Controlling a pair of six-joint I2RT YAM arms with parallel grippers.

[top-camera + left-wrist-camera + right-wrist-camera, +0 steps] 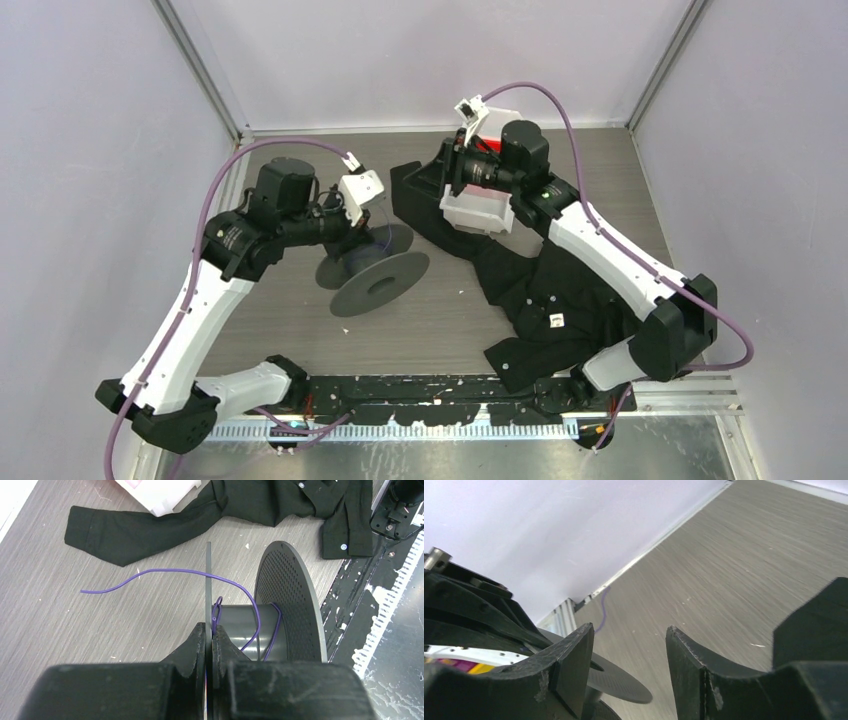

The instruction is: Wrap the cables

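A dark grey two-flanged reel (378, 280) is held tilted above the table left of centre. My left gripper (357, 235) (210, 628) is shut on the thin edge of its far flange. The cable (165, 571) is a thin purple wire. It loops loosely round the reel's hub (240, 627), and its free end sticks out in the air above the table. My right gripper (629, 630) (452, 168) stands open with nothing between its fingers, to the right of the reel and above the table. In the right wrist view the reel's flange (621, 680) and a bit of cable (602, 607) lie beyond it.
A black garment (540, 290) sprawls over the right half of the table, one sleeve (135, 527) reaching toward the reel. A white box (478, 208) sits on it under my right wrist. Walls close in at the back and both sides.
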